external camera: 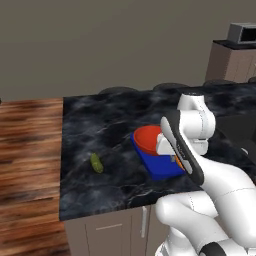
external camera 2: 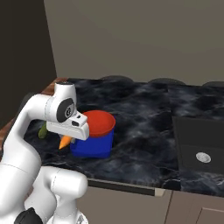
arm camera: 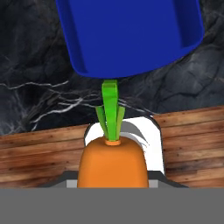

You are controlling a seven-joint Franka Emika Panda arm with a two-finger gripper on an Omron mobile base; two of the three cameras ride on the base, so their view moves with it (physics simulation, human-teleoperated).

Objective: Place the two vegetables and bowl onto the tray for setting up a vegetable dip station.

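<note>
Orange and close against the hand camera, the carrot sits pinched in the gripper, green stem pointing at the blue tray. That tray lies on the dark marble counter; the red-orange bowl rests on its far end. Left of the tray, well apart on the counter, lies the yellow-green pickle. Near the tray's near end, the carrot hangs just above the counter.

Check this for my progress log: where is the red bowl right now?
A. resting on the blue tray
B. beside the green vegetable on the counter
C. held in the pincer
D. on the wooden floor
A: the red bowl sits on the blue tray, while the pincer holds the carrot.
</note>
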